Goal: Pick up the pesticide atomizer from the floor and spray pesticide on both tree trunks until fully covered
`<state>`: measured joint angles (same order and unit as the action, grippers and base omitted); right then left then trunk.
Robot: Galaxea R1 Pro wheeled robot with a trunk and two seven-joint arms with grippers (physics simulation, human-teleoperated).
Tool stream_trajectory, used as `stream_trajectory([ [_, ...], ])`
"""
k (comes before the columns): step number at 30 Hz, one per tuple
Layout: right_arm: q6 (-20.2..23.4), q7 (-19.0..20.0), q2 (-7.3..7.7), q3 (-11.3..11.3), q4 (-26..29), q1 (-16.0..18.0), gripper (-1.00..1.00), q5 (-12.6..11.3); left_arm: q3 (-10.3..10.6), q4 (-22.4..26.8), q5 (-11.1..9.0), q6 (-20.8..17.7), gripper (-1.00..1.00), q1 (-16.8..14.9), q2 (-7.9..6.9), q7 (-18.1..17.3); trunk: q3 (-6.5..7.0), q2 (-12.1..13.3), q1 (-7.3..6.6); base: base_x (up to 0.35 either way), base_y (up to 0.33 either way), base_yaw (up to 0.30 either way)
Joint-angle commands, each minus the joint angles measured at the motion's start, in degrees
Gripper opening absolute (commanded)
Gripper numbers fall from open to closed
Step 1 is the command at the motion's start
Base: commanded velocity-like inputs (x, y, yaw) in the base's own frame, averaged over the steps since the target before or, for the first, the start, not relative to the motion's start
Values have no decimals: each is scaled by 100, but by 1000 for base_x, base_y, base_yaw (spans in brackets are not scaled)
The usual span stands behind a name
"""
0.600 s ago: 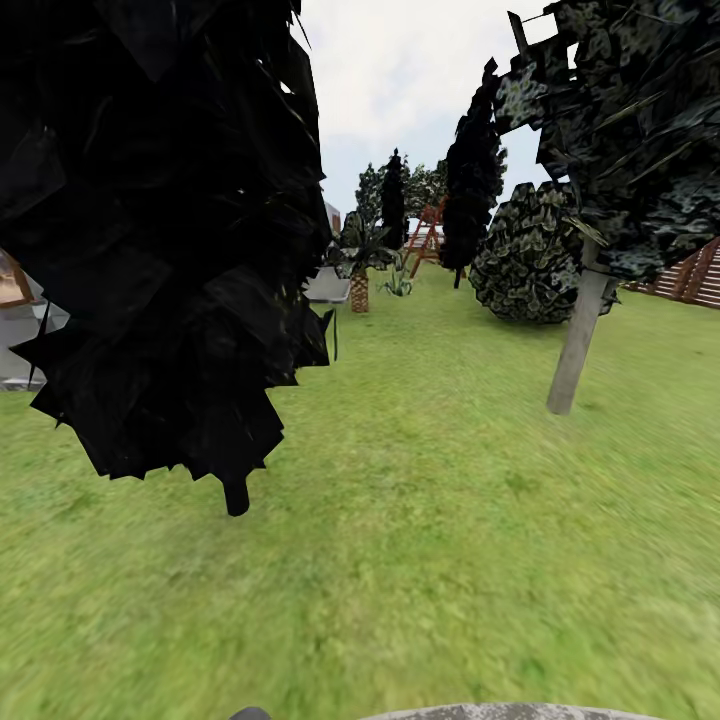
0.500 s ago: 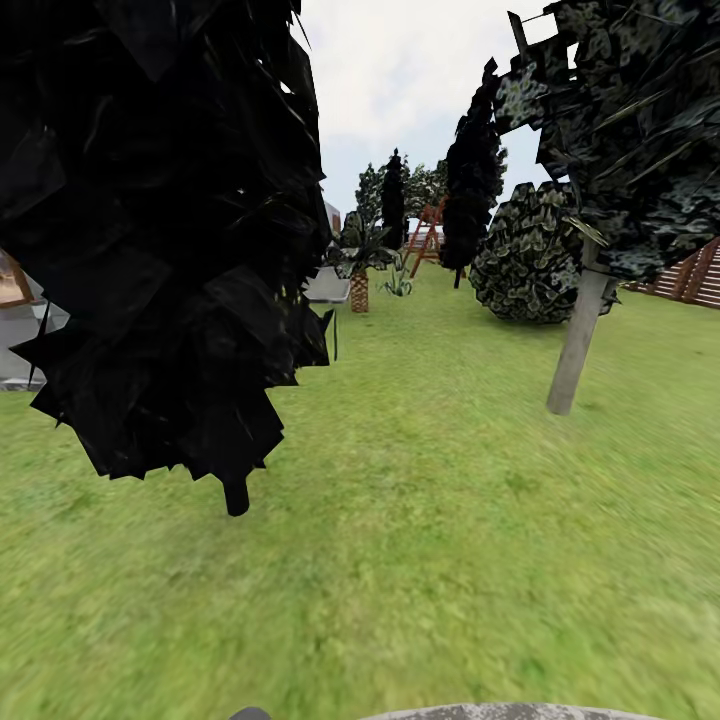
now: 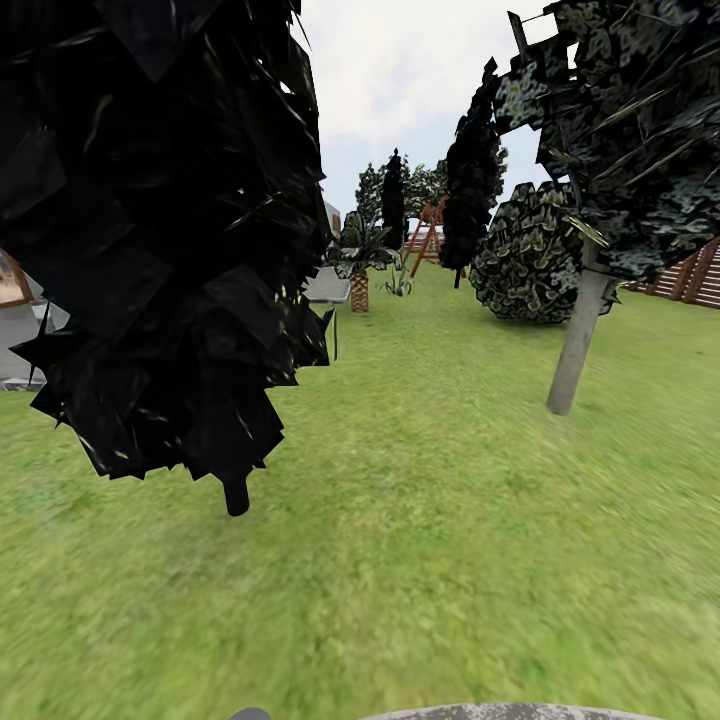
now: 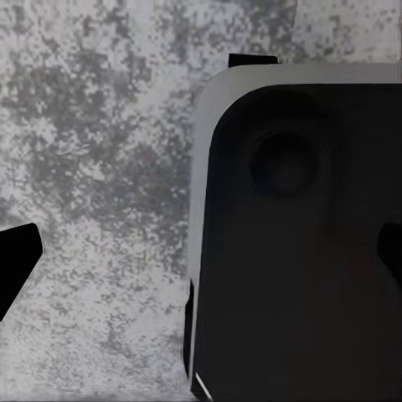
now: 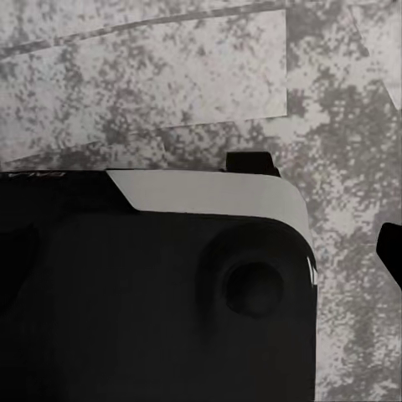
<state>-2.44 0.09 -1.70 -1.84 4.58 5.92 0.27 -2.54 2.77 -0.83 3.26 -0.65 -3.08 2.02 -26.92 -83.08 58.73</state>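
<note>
Blurry green grass floor (image 3: 430,560) spreads out ahead in the head view, and no pesticide atomizer is in sight on it. At the right stands a tree with a bare, leaning grey-tan tree trunk (image 3: 578,345) under a mottled green crown (image 3: 640,120). In the left wrist view my left gripper (image 4: 201,260) is open, its dark fingertips (image 4: 17,261) at the picture's edges over my own grey mottled body and a black panel (image 4: 293,251). My right gripper (image 5: 201,260) looks open too, with one fingertip (image 5: 392,251) at the edge.
A big black cone-shaped tree (image 3: 160,230) with a thin black stem (image 3: 236,495) stands close on the left. Farther off are a short palm (image 3: 358,275), a round bush (image 3: 530,255), more dark trees (image 3: 470,190), a red frame (image 3: 428,235) and a brown slatted fence (image 3: 700,275).
</note>
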Motion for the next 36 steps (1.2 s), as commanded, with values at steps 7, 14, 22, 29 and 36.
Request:
stream_trajectory([
  [7, 6, -3, -29, 0, -225, 198, 100, -1, 5, -21, 2, -46, 100, 11, -60, -5, 0, 0, 0, 0, 0, 0],
  [14, 7, -1, -28, -3, -315, 199, 100, -7, 11, -31, 12, -62, 100, 12, -84, -9, 0, 0, 0, 0, 0, 0],
  [22, 0, -1, -31, -8, -309, 199, 100, -9, 28, -24, 12, -62, 100, 12, -80, -9, 0, 0, 0, 0, -125, 0],
  [29, -1, 0, -32, -9, -309, 199, 100, -17, 41, -23, 12, -61, 100, 12, -79, -9, 0, 0, 0, 0, -256, 0],
  [36, -2, -5, -30, -9, -309, 199, 100, -15, 43, -22, 18, -62, 100, 12, -83, -6, 0, 0, 0, 0, -269, 0],
])
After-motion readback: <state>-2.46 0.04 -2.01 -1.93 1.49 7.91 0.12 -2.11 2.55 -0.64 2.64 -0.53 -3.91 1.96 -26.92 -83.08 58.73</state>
